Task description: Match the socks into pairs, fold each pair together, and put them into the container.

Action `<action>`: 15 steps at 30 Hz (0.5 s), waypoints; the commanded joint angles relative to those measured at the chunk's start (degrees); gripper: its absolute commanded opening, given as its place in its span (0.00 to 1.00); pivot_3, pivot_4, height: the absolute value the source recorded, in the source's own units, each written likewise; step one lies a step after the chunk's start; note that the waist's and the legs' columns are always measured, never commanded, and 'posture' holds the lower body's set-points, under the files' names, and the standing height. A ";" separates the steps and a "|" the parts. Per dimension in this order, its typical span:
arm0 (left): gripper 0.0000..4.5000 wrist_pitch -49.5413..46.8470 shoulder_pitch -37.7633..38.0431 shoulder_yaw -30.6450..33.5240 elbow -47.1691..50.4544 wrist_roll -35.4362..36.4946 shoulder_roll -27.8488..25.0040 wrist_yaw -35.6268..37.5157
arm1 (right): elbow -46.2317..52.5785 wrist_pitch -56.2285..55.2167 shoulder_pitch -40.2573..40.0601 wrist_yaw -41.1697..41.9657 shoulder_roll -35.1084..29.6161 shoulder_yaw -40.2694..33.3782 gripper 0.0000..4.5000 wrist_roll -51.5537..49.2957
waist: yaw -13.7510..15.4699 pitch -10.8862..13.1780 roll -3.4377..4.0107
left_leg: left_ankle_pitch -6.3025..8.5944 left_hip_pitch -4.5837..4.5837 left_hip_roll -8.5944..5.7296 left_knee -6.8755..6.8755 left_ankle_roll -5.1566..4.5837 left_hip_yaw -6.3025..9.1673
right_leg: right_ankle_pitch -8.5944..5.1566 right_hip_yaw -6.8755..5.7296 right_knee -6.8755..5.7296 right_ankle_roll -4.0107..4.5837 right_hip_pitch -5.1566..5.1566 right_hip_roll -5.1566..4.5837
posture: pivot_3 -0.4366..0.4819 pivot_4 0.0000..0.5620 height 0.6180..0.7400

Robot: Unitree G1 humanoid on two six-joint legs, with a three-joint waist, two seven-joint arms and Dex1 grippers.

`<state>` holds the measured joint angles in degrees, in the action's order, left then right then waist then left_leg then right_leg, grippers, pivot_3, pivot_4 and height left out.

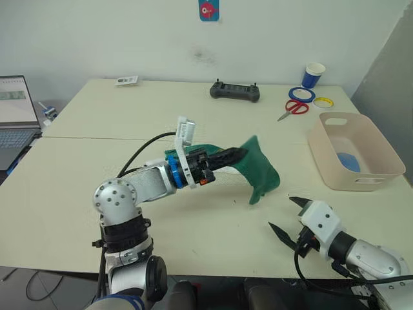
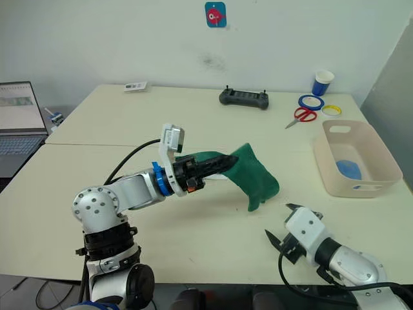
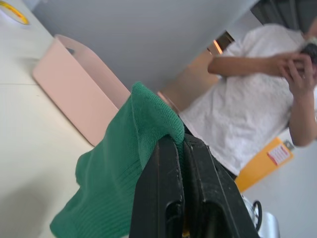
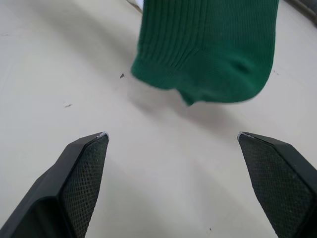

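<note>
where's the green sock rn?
The green sock hangs above the table near its middle, pinched in the left gripper, left of the container and beyond the open right gripper.

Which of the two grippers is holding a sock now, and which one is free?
The left gripper holds the green sock, fingers shut on it above the table. The right gripper is open, holding nothing, low near the table's front edge.

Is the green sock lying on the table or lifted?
Lifted. The left end effector is shut on the green sock, which hangs over the table; whether its lowest tip touches, cannot tell.
</note>
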<state>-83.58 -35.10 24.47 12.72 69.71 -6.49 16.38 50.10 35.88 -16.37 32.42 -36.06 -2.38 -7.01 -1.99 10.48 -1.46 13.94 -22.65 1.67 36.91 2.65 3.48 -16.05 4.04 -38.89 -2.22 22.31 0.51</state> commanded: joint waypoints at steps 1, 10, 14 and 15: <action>0.02 0.80 8.91 -1.54 1.88 -3.67 -6.17 -1.12 | 2.42 0.71 1.76 0.70 -0.77 -1.39 1.00 -1.89 | -0.46 -0.02 0.04 | 0.00 0.05 0.00 -0.04 0.00 -0.02 | 0.00 0.03 0.00 0.00 0.00 0.00 | 0.48 0.27 1.00; 0.02 17.32 22.64 -8.68 3.29 -19.30 -16.93 3.27 | 1.13 2.88 7.86 -0.71 0.65 5.97 1.00 -2.64 | 0.43 0.06 -0.11 | -0.08 0.03 -0.08 -0.06 0.20 0.01 | -0.22 0.05 0.01 0.43 0.00 -0.12 | 0.48 0.27 1.00; 0.02 23.99 23.56 -8.64 3.39 -22.40 -16.95 4.10 | -1.63 2.78 10.87 -1.99 1.97 10.21 1.00 -1.29 | 0.46 0.06 -0.11 | -0.07 -0.06 -0.09 -0.06 0.24 -0.03 | -0.22 0.05 0.10 0.43 0.02 -0.19 | 0.48 0.27 1.00; 0.02 25.10 23.48 -8.13 3.10 -22.81 -16.65 3.68 | -2.22 2.64 11.42 -2.20 2.08 10.88 1.00 -0.98 | 0.45 0.06 -0.11 | -0.06 -0.07 -0.09 -0.07 0.24 -0.03 | -0.21 0.04 0.12 0.42 0.02 -0.19 | 0.48 0.27 1.00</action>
<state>-61.42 -11.30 15.50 13.95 47.68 -23.31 19.68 47.53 39.18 -5.59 30.91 -34.12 8.06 -8.60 -1.54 10.53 -1.56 13.87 -22.73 1.58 36.84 2.89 3.44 -16.25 4.08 -38.77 -1.82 22.34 0.32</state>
